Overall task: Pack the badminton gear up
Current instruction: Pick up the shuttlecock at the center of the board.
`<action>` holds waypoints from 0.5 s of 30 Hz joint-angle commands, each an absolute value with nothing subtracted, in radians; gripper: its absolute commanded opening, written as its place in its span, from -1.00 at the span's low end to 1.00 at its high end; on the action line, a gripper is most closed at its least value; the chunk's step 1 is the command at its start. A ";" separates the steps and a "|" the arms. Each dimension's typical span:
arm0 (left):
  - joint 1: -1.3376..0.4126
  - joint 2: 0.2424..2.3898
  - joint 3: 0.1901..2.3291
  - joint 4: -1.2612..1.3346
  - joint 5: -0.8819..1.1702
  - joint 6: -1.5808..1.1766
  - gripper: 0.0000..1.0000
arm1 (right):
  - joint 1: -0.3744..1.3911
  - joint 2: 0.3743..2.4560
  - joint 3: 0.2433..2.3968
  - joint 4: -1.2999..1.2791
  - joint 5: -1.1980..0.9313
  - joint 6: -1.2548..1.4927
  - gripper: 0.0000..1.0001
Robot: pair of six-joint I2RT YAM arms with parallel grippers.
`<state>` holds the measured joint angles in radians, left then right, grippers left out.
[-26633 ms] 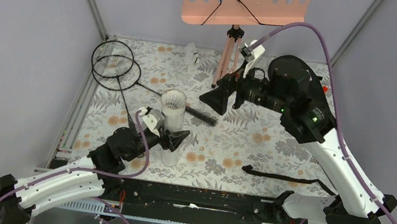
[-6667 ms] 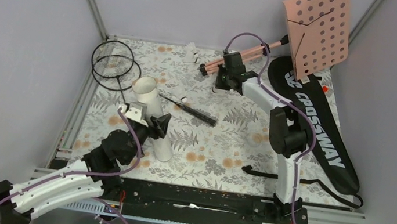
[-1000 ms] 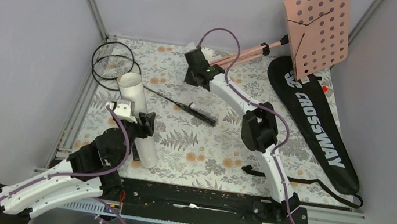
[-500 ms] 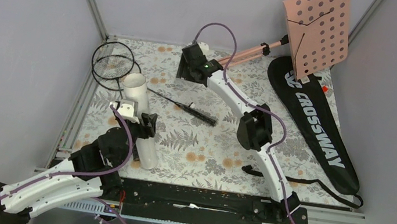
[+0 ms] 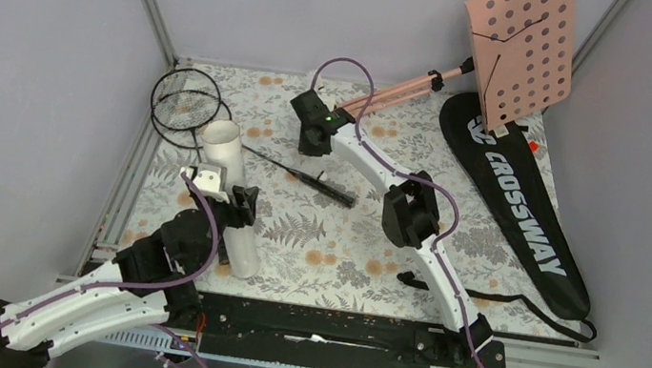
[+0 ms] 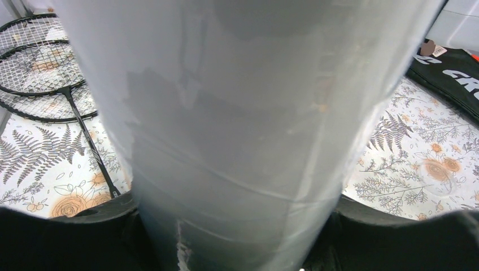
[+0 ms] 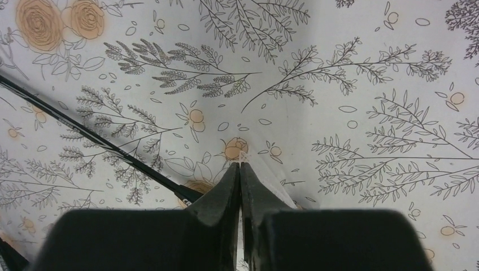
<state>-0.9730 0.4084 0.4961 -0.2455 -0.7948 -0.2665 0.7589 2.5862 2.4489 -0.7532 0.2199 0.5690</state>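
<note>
— Where's the tube (image 5: 230, 192)?
— Tilted, in the left gripper (image 5: 237, 204), its 2 fingers spread round the tube's middle.
— And the right gripper (image 7: 240, 169)?
— Beyond the tube, to its right; fingers pressed together, tips on a pucker of floral cloth (image 7: 339, 84). 2 rackets (image 5: 183, 106) lie just behind the tube, the bag (image 5: 514, 203) well right of it.

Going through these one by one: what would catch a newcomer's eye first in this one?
The pink music stand lies on its side at the far right, with its tray up against the wall above the black CROSSWAY bag. At the near left, the left gripper clamps a white tube that is tilted off upright and fills the left wrist view. The right gripper, fingers together, reaches over the flowered cloth at the far middle.
</note>
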 commanded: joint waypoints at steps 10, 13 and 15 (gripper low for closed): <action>-0.973 0.419 0.496 -0.166 -0.776 -0.264 -0.05 | 0.775 2.317 2.206 -0.677 0.320 0.469 -1.00; -0.973 0.424 0.494 -0.159 -0.764 -0.258 -0.05 | 0.776 2.224 2.152 -0.631 0.312 0.391 -1.00; -0.973 0.432 0.498 -0.154 -0.739 -0.251 -0.05 | 0.776 2.161 2.101 -0.597 0.311 0.356 -1.00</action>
<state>-0.9730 0.4210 0.4961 -0.2363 -0.7841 -0.2653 0.7605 2.3528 2.1529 -0.6971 0.2749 0.4595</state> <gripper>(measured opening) 0.610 0.015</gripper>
